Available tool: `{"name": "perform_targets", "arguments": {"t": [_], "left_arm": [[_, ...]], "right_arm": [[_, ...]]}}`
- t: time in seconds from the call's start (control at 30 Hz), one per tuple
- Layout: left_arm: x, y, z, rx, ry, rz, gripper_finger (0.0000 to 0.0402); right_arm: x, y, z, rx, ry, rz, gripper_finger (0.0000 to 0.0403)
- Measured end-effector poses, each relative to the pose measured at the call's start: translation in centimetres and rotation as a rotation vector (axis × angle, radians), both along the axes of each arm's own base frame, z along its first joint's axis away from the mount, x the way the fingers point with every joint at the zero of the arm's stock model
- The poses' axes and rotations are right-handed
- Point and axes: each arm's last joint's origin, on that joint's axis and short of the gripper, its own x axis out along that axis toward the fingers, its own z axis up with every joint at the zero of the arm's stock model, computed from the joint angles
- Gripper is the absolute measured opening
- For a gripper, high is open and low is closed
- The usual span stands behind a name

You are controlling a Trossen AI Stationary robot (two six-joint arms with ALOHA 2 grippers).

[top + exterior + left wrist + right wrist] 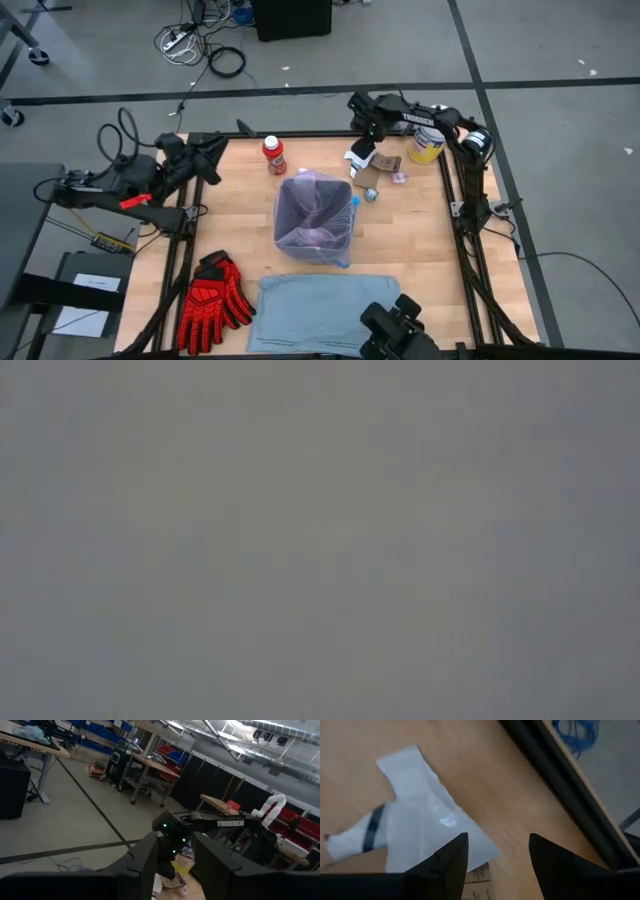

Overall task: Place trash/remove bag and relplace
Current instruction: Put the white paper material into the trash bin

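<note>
The bin with the translucent pink-lavender bag (315,215) stands mid-table. The white-capped red bottle (274,155) stands left of it, toward the far edge. Crumpled white paper (360,156) (417,815), a brown cardboard piece (386,165) (477,872) and tiny scraps (398,178) lie near the far right corner. My right gripper (366,133) (497,845) is open above the white paper's far edge and touches nothing. My left gripper (212,152) (175,855) is open at the far left corner, pointing across the table. The grey-blue liner (325,310) lies flat at the near edge.
A yellow tub with a white lid (427,146) stands at the far right corner beside the right arm. Red gloves (213,300) lie at the near left. A small blue item (370,194) sits by the bin's right side. The low view shows only flat grey.
</note>
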Motion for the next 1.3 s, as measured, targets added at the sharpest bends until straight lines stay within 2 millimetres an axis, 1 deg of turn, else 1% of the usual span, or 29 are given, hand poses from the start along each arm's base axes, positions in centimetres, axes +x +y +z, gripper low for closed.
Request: {"name": "perform_targets", "arguments": {"t": [0.13,0.3,0.43,0.6,0.7,0.77,0.87,0.97,1.0,1.03,1.1,1.17,1.23,1.3], "left_arm": [[0.8,-0.1,-0.1,0.000,0.003,0.001,0.0132],[1.3,-0.2,-0.2,0.001,0.012,0.010,0.0131],[1.4,-0.2,-0.2,0.002,0.015,0.011,0.0131],[1.6,-0.3,-0.3,-0.003,0.017,0.011,0.0131],[1.8,-0.3,-0.4,-0.013,0.014,0.011,0.0131],[2.0,-0.3,-0.4,-0.013,0.019,0.011,0.0131],[2.4,-0.4,-0.6,-0.010,0.034,0.005,0.0131],[2.8,-0.5,-0.8,0.005,0.066,0.002,0.0131],[3.0,-0.5,-0.9,0.018,0.089,0.000,0.0131],[3.2,-0.5,-1.1,0.028,0.108,-0.001,0.0131],[3.4,-0.6,-1.2,0.040,0.133,-0.002,0.0131],[3.7,-0.6,-1.3,0.038,0.134,-0.003,0.0131],[3.8,-0.6,-1.3,0.029,0.124,-0.003,0.0131],[3.9,-0.7,-1.4,0.006,0.104,-0.004,0.0131]], "right_arm": [[-0.1,-0.4,-0.9,0.078,-0.036,0.013,0.0209],[0.2,-0.1,-1.4,0.154,-0.073,0.038,0.0214],[0.3,0.1,-1.8,0.221,-0.114,0.062,0.0206],[0.6,0.6,-2.0,0.242,-0.119,0.082,0.0183],[1.0,1.0,-2.5,0.231,-0.128,0.105,0.0160],[1.0,1.3,-3.0,0.231,-0.126,0.112,0.0136],[0.9,1.9,-3.9,0.229,-0.113,0.121,0.0088],[0.8,2.5,-4.4,0.233,-0.102,0.129,0.0030],[0.8,2.6,-4.5,0.234,-0.097,0.133,0.0016],[0.9,2.7,-4.5,0.234,-0.095,0.137,0.0009],[1.1,3.1,-4.2,0.225,-0.096,0.143,0.0008],[1.4,3.6,-3.7,0.204,-0.100,0.157,0.0003],[1.5,4.1,-2.6,0.178,-0.111,0.174,0.0001],[1.5,4.8,-0.8,0.144,-0.136,0.189,0.0000]]}}
